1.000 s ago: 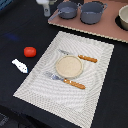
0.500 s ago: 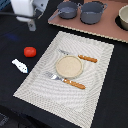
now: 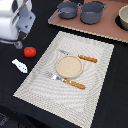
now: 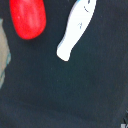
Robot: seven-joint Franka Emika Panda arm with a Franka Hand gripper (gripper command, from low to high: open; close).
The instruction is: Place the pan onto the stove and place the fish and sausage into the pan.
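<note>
On the exterior view's left, the big arm hides its gripper [image 3: 19,40], so I cannot tell if it is open. The stove [image 3: 75,26] holds the pan [image 3: 67,9]. The white fish [image 3: 19,65] lies slanted on the dark table, just under the arm. The red sausage [image 3: 30,51] sits beside it.

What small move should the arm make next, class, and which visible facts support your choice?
Probably lower toward the sausage or the fish. The pan already sits on the stove, while both foods lie on the dark table beside the placemat, directly below the wrist camera. The pincer itself isn't visible.
</note>
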